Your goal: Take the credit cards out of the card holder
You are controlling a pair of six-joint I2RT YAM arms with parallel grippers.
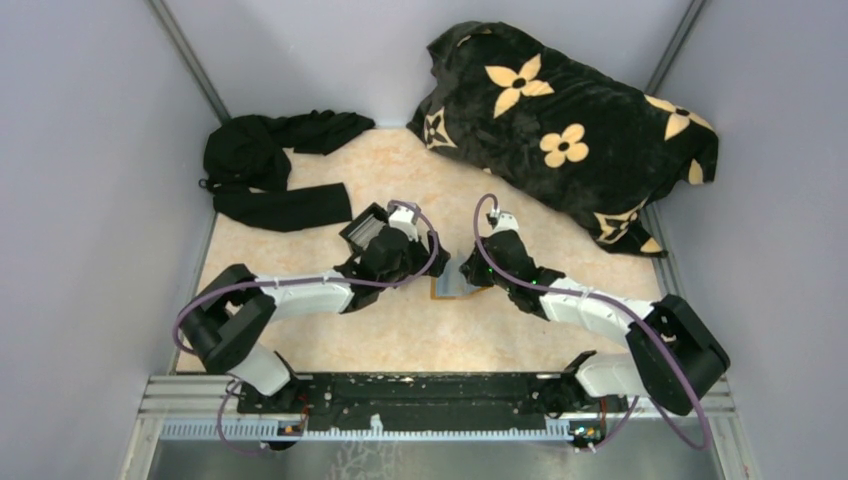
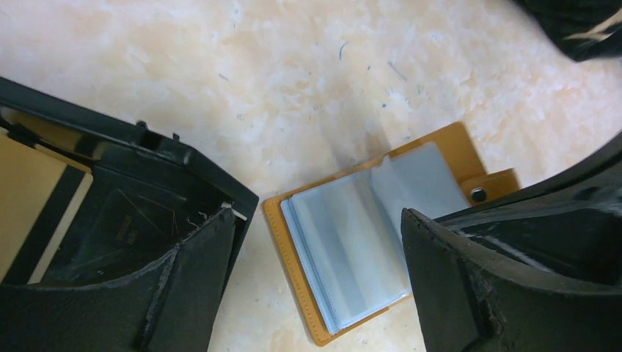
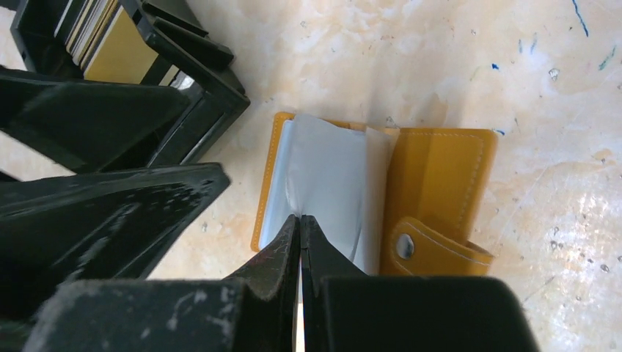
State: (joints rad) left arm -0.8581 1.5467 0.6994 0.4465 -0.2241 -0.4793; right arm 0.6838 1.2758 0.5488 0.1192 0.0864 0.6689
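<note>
- Orange-tan card holder [image 2: 345,249] lies open and flat on the marbled table [image 1: 400,340], right under the left gripper [image 2: 317,220], in the gap between its two spread fingers [image 2: 198,271].
- Left gripper's jaws stand wide apart with nothing in them, hanging above the holder without touching it.
- Right gripper [image 3: 299,218] is closed tight, fingers pressed together. Its tips are down on the holder's clear plastic sleeves [image 3: 323,169]. I can't tell if a sleeve is actually pinched.
- Snap tab and orange cover sit just right of the right gripper's tips, with the sleeve pages fanned up ahead of them.
- Sleeves look grey-blue. Whether credit cards are inside them, I can't tell.
- Black box [image 2: 132,213] sits beside the left gripper's left finger, near the holder but apart from it, with upright cards [image 3: 121,51] standing inside.
- Flowered blanket [image 1: 570,130] is bunched well beyond the right gripper.
- Black cloth [image 1: 270,170] is heaped well beyond the left gripper, to its left.
</note>
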